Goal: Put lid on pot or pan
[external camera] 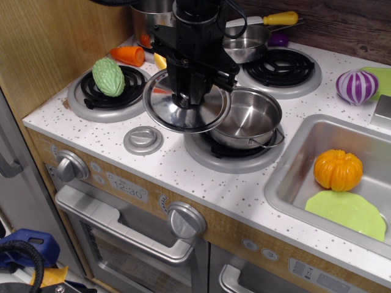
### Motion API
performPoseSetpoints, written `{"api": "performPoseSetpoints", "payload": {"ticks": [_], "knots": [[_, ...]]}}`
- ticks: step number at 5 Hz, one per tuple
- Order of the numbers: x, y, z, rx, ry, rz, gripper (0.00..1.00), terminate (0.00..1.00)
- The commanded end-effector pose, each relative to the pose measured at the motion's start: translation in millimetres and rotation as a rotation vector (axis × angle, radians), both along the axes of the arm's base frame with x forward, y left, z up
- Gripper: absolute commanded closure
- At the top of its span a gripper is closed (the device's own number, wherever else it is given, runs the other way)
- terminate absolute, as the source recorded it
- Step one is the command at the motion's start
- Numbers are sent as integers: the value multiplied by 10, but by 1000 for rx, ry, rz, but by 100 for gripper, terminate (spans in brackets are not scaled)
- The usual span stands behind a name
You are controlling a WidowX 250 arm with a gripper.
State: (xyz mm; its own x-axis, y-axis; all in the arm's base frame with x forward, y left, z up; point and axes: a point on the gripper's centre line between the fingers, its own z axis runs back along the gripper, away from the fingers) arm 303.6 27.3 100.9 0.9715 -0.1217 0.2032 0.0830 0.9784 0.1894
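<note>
The shiny round steel lid point(186, 113) hangs in the air, held by its central knob in my black gripper point(188, 97), which is shut on it. The lid sits just left of and slightly above the wide shallow steel pot point(244, 119), overlapping the pot's left rim in this view. The pot stands on the front right burner point(229, 152) with its wire loop handles on opposite sides. My arm hides the knob and the stove behind it.
A small grey disc point(143, 140) lies on the counter front left. A green vegetable point(109, 76) sits on the left burner, a carrot point(128, 55) behind it. A saucepan with a yellow-handled knife across it and a tall stockpot point(149, 18) stand at the back. The sink point(293, 165) holds an orange pumpkin point(338, 170) and a green plate point(345, 212).
</note>
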Motion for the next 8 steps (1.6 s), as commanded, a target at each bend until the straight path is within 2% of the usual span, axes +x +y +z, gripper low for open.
{"api": "performPoseSetpoints", "payload": {"ticks": [1,2,4,5,7,8], "knots": [[112,-15,57,-69,-49,-129,100,0],[213,-41,123,-39,-63,-180,100,0],[338,-246,-152,-46,-125,-166,100,0],[386,-309,-201,-41,-123,-163,100,0],[570,-328,-289,-71,-155,-219,100,0],[622,-243,-262,-73,-163,-283,0,100]]}}
